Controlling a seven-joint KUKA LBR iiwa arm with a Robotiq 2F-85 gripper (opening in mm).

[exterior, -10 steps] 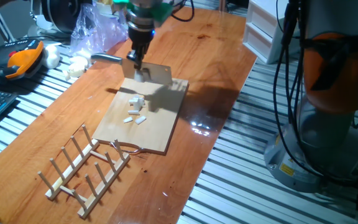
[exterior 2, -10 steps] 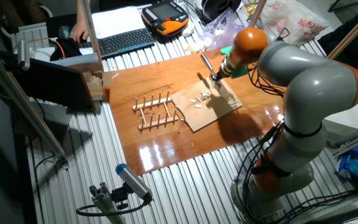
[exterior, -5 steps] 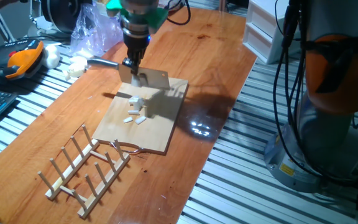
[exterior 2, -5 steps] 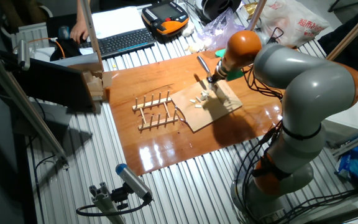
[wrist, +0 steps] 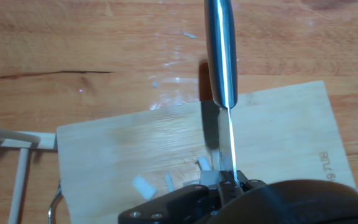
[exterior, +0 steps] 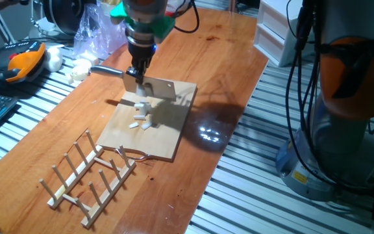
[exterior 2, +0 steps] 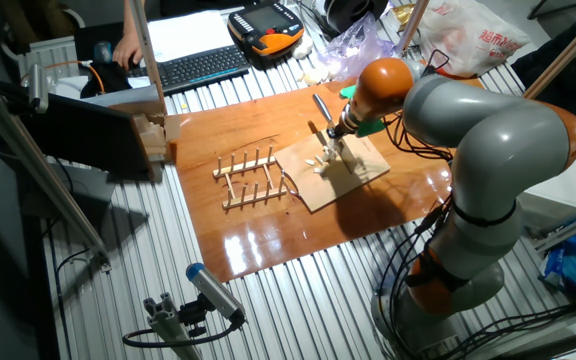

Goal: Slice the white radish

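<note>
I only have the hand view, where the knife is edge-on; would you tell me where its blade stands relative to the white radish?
Observer: In one fixed view, the broad rectangular steel cleaver, clamped in the gripper, stands upright just behind the small white radish chunk on the pale wooden cutting board. Whether they touch, I cannot tell.
Operator: Thank you. What lies past the board's other end?
Observer: A wooden peg dish rack lies on the table there, close to the board.
Operator: Is any other white food around?
Observer: Yes, bigger rounded white lumps sit by a clear plastic bag, off the tabletop's far side.
</note>
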